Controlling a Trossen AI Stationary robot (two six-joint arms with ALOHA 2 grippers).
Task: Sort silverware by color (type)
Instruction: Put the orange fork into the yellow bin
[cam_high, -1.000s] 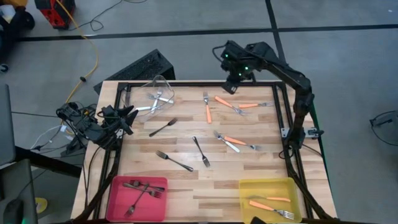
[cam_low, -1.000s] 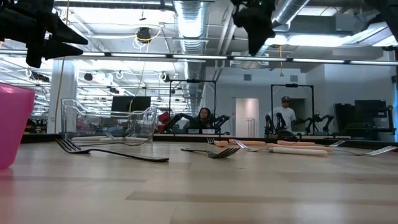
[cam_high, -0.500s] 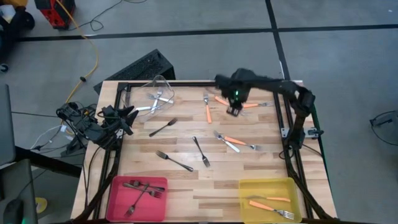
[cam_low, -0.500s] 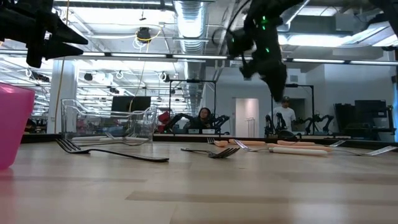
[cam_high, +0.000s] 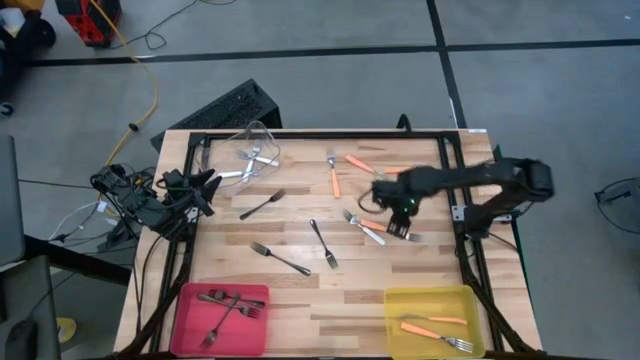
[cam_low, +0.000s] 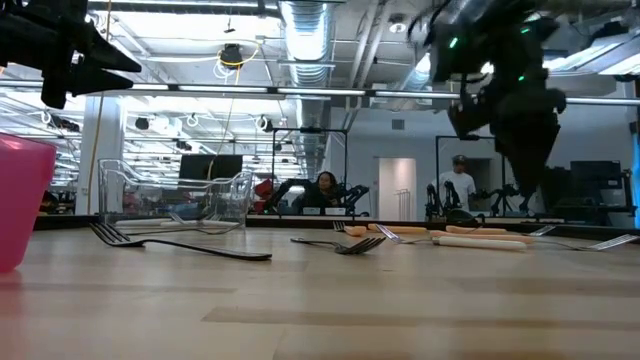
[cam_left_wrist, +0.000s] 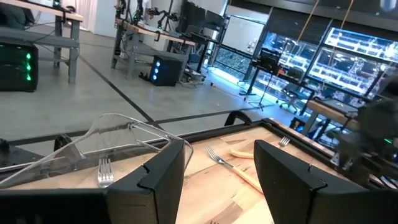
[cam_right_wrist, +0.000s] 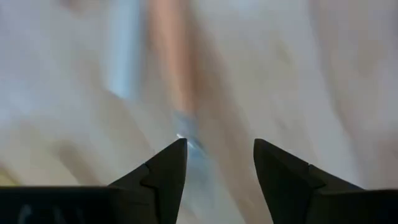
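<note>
Silverware near the table's (cam_high: 300, 300) right edge, an orange-handled fork (cam_high: 380, 226), is being approached from above by the right gripper's (cam_high: 404, 221) parted fingers, apparently for pickup, while the open left gripper (cam_high: 207, 188) is parked at the left edge.

Robotics lab — exposed ceiling ducts (cam_low: 310, 30), concrete floor (cam_high: 300, 80), glass partitions, more robot arms (cam_low: 300, 190) behind

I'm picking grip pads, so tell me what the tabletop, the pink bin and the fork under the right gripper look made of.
Tabletop: pale wood strips, butcher-block style, matte, visible seams.
Pink bin: probably plastic, opaque, smooth uniform colour.
Orange-handled fork, below the right gripper: shiny, likely metal head; the handle could be plastic or coated, I can't tell which.
</note>
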